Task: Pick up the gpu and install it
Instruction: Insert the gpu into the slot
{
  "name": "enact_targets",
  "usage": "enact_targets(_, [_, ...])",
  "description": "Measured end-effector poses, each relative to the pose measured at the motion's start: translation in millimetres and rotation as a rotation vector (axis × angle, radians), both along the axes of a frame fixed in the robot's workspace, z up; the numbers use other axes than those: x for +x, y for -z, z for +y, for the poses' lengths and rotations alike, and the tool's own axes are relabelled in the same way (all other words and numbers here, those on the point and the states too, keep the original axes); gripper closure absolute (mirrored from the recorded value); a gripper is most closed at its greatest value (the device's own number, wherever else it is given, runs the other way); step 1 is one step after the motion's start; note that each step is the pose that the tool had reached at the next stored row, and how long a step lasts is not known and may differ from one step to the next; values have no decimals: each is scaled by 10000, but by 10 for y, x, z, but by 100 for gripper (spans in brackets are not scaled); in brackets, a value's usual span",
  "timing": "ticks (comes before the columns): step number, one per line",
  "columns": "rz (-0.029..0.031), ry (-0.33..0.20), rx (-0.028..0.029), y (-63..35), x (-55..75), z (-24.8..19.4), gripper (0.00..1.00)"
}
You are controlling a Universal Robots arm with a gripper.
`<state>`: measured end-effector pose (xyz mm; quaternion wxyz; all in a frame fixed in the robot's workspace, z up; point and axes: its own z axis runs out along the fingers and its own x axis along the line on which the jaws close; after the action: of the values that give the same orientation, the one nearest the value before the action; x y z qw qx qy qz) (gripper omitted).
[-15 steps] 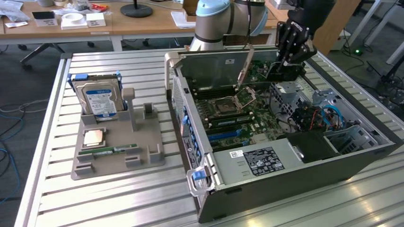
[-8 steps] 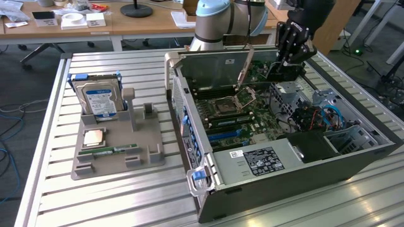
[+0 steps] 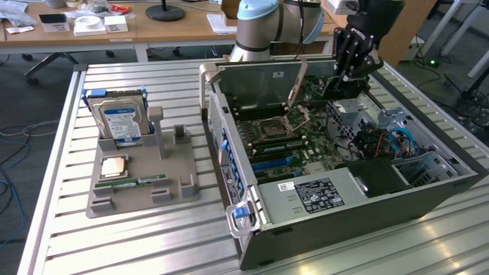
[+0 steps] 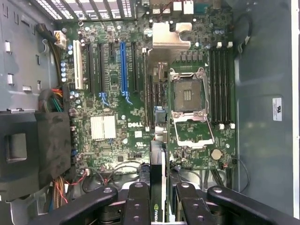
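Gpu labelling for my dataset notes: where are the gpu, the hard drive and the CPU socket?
gpu (image 4: 157, 180): wrist view, on its thin edge facing the camera.
hard drive (image 3: 121, 123): exterior view, on its blue-and-white label.
CPU socket (image 4: 187, 96): wrist view, middle of the open socket.

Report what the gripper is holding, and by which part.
The gripper holds the gpu, pinched across its flat faces at the end nearest the wrist, with the card edge-on over the motherboard.
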<state>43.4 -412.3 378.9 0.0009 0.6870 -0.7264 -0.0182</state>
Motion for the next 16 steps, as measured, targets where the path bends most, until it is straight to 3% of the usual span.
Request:
enact_targets(4, [-84,-180,0,25,-12,0,74])
enact_targets(16, [-109,-290,-1,71,-180,-5,74])
